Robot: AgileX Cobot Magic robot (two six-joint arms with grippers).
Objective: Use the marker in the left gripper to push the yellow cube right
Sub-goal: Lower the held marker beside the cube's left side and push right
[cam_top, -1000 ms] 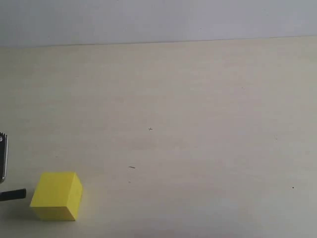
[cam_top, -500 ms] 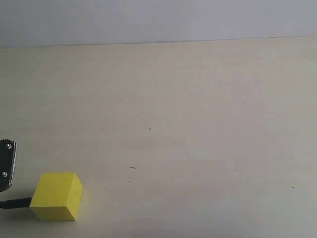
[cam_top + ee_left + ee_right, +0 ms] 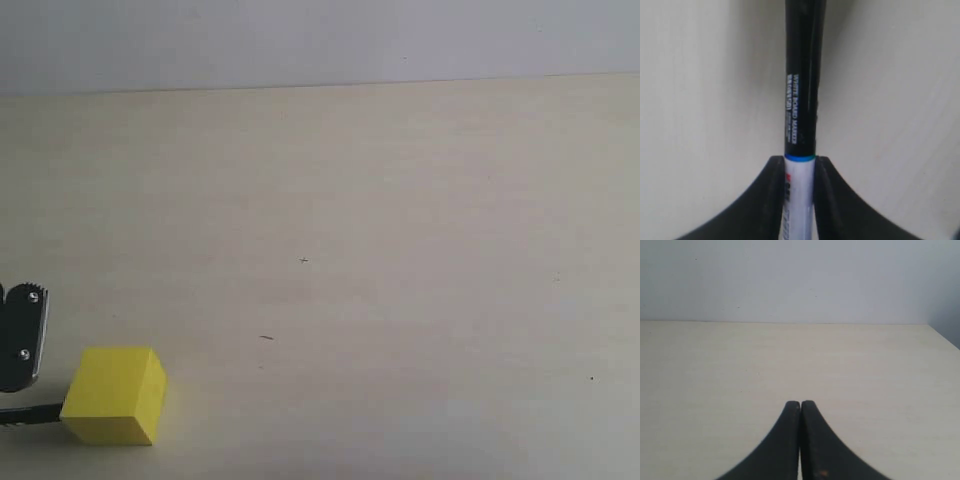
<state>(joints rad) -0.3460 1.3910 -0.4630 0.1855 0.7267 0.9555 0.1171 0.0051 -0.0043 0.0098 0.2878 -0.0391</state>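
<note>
The yellow cube [image 3: 112, 395] rests on the table near the lower left corner of the exterior view. Just to its left, one finger plate [image 3: 22, 340] of my left gripper shows at the frame's edge. Below the plate, the marker's black cap [image 3: 30, 412] points right and reaches the cube's left face. In the left wrist view my left gripper [image 3: 800, 165] is shut on the marker's white barrel [image 3: 799, 200], and the black cap [image 3: 802, 75] sticks out ahead; the cube is out of that view. My right gripper [image 3: 800, 406] is shut on nothing, above bare table.
The pale table [image 3: 400, 250] stretches right of the cube with only small dark specks [image 3: 266, 338] on it. A light wall [image 3: 320, 40] rises behind the table's far edge. The right wrist view shows the table's corner edge [image 3: 942, 337].
My left gripper has come further into the exterior view, moving right and lower. The marker's tip has closed the gap to the cube's left face. The cube has barely shifted.
</note>
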